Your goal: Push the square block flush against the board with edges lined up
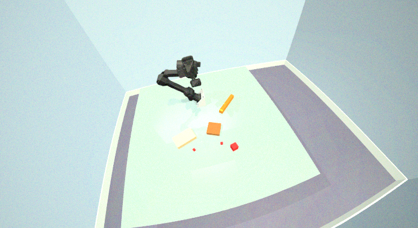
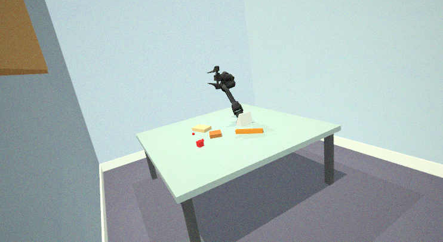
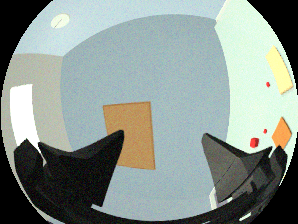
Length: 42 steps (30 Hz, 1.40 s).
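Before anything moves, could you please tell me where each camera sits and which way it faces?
Top: high above the table, facing down; whole arm visible.
Exterior: off to one side, looking across the table; arm and open gripper visible.
Wrist: on the arm, looking out between its fingers at a wall.
Top and exterior share the orange square block.

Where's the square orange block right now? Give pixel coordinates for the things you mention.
In the top view, the square orange block (image 1: 213, 128) (image 2: 215, 134) (image 3: 282, 133) lies between the cream board (image 1: 184, 138) (image 2: 201, 128) (image 3: 279, 70) and the long orange bar (image 1: 226, 103) (image 2: 249, 131).

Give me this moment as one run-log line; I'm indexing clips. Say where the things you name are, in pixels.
gripper (image 1: 195, 82) (image 2: 208, 77) (image 3: 163, 133): open, raised | orange square block (image 1: 213, 128) (image 2: 215, 134) (image 3: 282, 133): apart from pale-yellow rectangular board (image 1: 184, 138) (image 2: 201, 128) (image 3: 279, 70) | alignment: pending
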### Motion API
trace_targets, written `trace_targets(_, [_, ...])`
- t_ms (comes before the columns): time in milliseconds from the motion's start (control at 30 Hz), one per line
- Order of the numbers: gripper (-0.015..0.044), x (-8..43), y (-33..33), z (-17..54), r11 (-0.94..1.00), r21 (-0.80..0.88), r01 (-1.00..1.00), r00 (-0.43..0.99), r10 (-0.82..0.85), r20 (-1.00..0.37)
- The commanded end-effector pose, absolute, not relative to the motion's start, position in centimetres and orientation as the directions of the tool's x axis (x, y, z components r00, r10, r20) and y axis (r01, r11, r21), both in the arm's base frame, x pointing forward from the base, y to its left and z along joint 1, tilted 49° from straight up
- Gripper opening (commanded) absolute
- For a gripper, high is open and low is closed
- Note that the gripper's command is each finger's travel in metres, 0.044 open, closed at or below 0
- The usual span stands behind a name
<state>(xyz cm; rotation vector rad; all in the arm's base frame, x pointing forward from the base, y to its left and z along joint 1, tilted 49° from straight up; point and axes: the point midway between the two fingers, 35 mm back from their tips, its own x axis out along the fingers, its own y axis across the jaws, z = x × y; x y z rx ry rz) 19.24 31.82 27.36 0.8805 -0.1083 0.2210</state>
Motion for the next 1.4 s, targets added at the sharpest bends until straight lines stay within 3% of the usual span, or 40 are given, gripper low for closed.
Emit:
trace_targets(0, [0.0374, 19.2, 31.8, 27.4, 0.616, 0.752, -0.236, 0.972, 0.147, 0.185])
trace_targets(167, [0.0243, 19.6, 32.5, 27.0, 0.656, 0.715, -0.24, 0.971, 0.161, 0.179])
trace_targets(467, [0.0006, 21.6, 35.6, 24.1, 0.828, 0.503, -0.248, 0.969, 0.219, 0.117])
trace_targets(900, [0.0, 24.9, 38.0, 18.2, 0.967, 0.116, -0.227, 0.972, 0.233, -0.043])
trace_targets(1367, [0.0, 28.8, 37.9, 10.6, 0.925, -0.292, -0.242, 0.949, 0.163, -0.27])
